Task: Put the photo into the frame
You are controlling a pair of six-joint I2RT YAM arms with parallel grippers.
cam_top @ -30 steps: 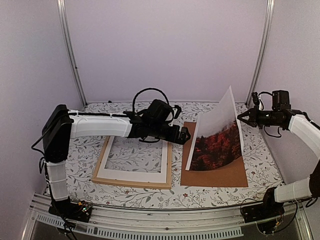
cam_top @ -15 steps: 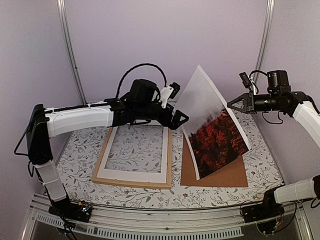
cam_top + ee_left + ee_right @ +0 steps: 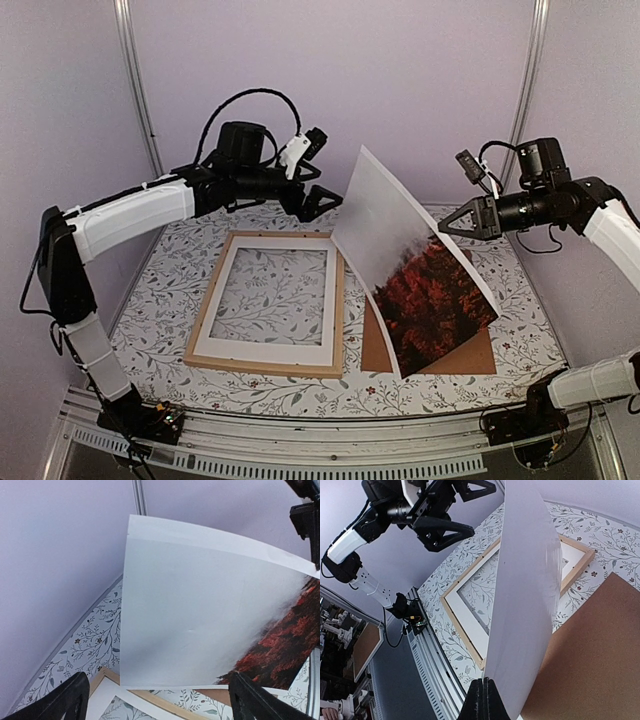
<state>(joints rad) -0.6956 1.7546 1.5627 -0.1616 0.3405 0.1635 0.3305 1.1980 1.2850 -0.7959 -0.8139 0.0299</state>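
Observation:
The photo (image 3: 415, 262) hangs tilted in the air, above the gap between the frame and the brown board, red foliage on its lower half. My right gripper (image 3: 445, 230) is shut on its right edge; in the right wrist view the pinched fingers (image 3: 485, 695) hold the photo (image 3: 520, 605), seen from its white back. The light-wood frame (image 3: 203, 318) lies flat at left of centre. My left gripper (image 3: 322, 180) hovers open above the frame's far edge, just left of the photo (image 3: 200, 620), touching nothing. Below it the frame's (image 3: 150, 695) strip shows.
A white mat (image 3: 265, 352) lies inside the frame. A brown backing board (image 3: 470, 350) lies flat to the frame's right, partly under the photo. The floral tablecloth (image 3: 170, 290) covers the table, with walls and metal posts behind and at the sides.
My right gripper has lifted the photo off the backing board and carried it left and up. My left arm has risen and drawn back to the left, still open.

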